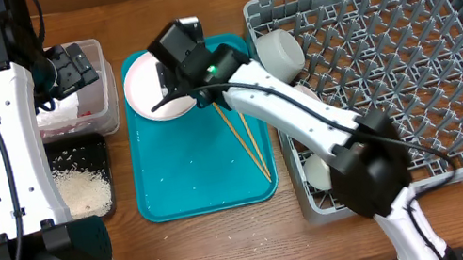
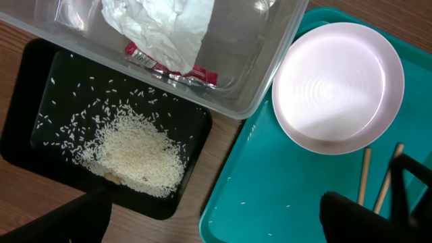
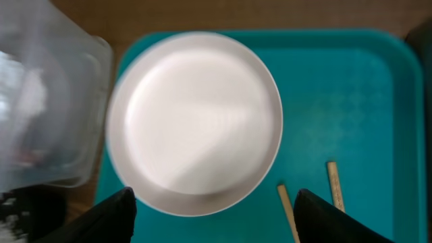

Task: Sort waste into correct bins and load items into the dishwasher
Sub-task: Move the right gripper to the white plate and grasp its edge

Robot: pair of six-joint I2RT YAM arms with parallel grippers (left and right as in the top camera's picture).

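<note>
Already napkin (image 2: 162, 27) and wrapper (image 2: 177, 71) lie in the clear tub (image 2: 270, 77), rice (image 2: 138, 158) in the black tray (image 2: 27, 125) and cups (image 1: 278, 53) in the rack (image 1: 412, 69), while plate (image 3: 194, 121) and chopsticks (image 1: 249, 146) wait on the teal tray (image 1: 183, 181), right hand (image 3: 216, 206) open above the plate, left hand (image 2: 212, 216) open, both empty.

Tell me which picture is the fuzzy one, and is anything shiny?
Right wrist view: fuzzy all over, with the plate rim and the clear tub smeared. Left wrist view: sharp, single rice grains show, and a soft shine lies on the plate. Overhead view: sharp and evenly lit, but the plate glares bright white.
</note>
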